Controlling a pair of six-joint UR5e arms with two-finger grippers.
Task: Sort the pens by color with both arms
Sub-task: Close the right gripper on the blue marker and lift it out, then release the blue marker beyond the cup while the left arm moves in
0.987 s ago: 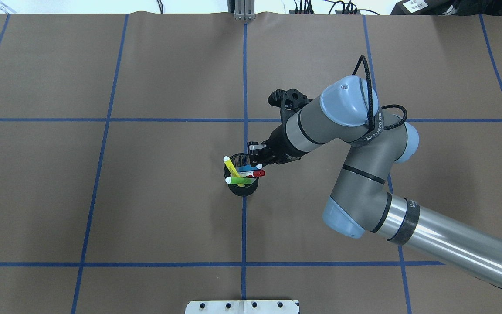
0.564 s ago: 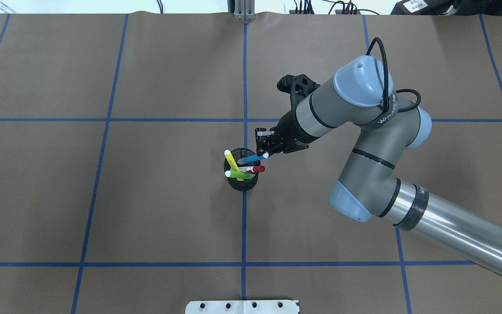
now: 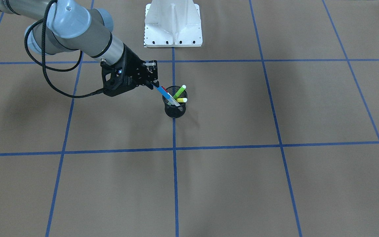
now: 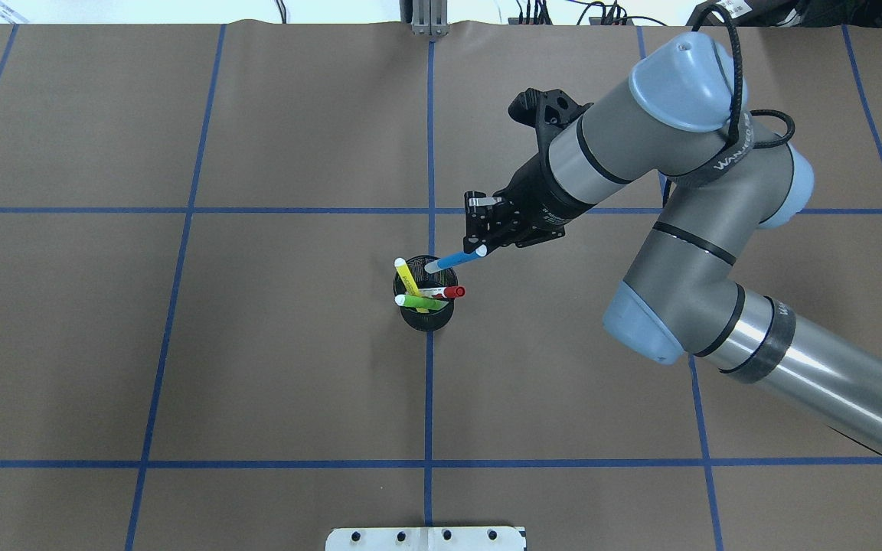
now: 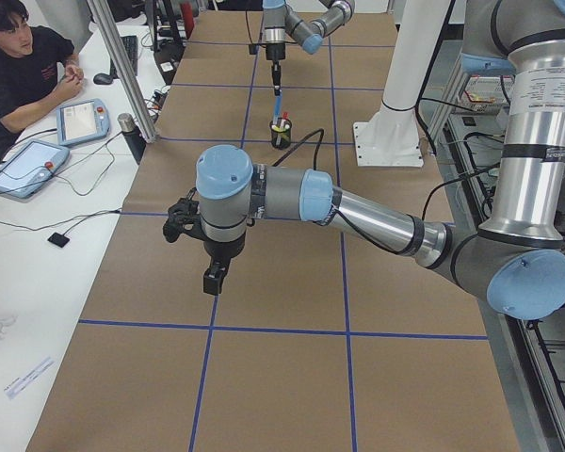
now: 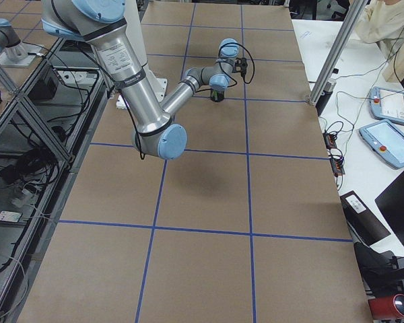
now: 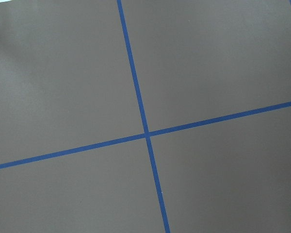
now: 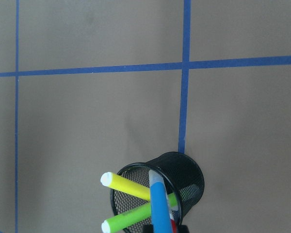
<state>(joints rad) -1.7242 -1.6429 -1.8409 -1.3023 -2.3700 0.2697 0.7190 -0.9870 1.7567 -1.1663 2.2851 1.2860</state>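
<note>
A black mesh cup point(image 4: 426, 319) stands at the table's middle and also shows in the front view point(image 3: 175, 112). My right gripper point(image 4: 479, 242) is shut on the top of the blue pen point(image 4: 452, 261) and holds it slanted, with its lower end over the cup's mouth. The yellow pen point(image 4: 408, 278), green pen point(image 4: 419, 303) and red-capped white pen point(image 4: 447, 292) lean in the cup. The right wrist view shows the blue pen point(image 8: 159, 206) above the yellow pen point(image 8: 128, 186) and green pen point(image 8: 126, 221). My left gripper point(image 5: 215, 278) hangs over bare table far from the cup; I cannot tell whether it is open.
Brown paper with blue tape lines point(image 4: 429, 153) covers the table. The white metal base point(image 3: 173, 23) stands at the robot's side. An operator point(image 5: 24, 66) sits at a side table with tablets point(image 5: 80, 121).
My right gripper has risen and moved away from the cup toward the far right, drawing the blue pen up and out from among the other pens. The cup shifted slightly.
</note>
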